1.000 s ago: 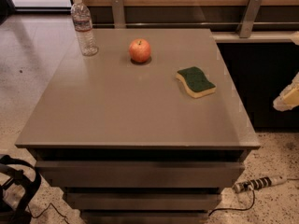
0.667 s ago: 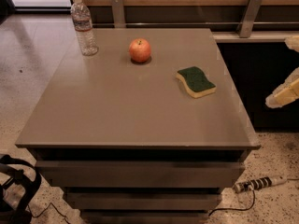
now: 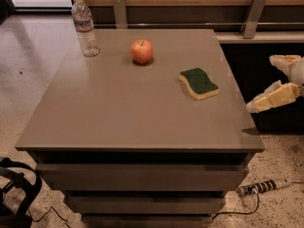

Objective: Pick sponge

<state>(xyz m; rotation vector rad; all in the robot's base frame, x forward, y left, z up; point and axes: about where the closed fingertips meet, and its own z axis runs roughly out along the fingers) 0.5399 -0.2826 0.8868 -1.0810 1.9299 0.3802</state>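
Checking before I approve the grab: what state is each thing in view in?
Sponge: flat on the table, green side up, untouched.
Apple: sitting upright, untouched.
Bottle: standing, cap on.
Gripper: open, empty, off the table edge nearest the sponge.

The sponge (image 3: pixel 199 83) lies flat, right of centre in the frame — dark green scouring face up, pale yellow foam beneath, wavy-edged, turned slightly askew. The gripper (image 3: pixel 262 83) hangs at the right edge, fingers spread, apart from it.

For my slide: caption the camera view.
Open gripper hovers off the table edge; sponge lies untouched near apple and bottle.
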